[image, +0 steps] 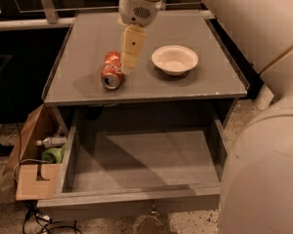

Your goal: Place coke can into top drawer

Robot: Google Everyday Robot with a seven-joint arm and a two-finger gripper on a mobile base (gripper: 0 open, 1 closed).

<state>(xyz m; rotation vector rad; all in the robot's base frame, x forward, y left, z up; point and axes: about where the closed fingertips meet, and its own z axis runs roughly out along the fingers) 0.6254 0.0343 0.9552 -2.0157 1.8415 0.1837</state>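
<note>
The red coke can (pixel 112 70) lies on its side on the grey cabinet top (pixel 93 38), left of centre, its silver end facing the front. My gripper (pixel 130 62) hangs from the white arm just to the right of the can, its cream fingers (pixel 132 48) pointing down beside it. The top drawer (pixel 141 160) is pulled wide open below the cabinet top, and nothing lies in it.
A white bowl (pixel 175 60) sits on the cabinet top right of the gripper. A brown cardboard box (pixel 31 160) with a bottle and green item stands on the floor at the left. My white arm (pixel 263 130) fills the right side.
</note>
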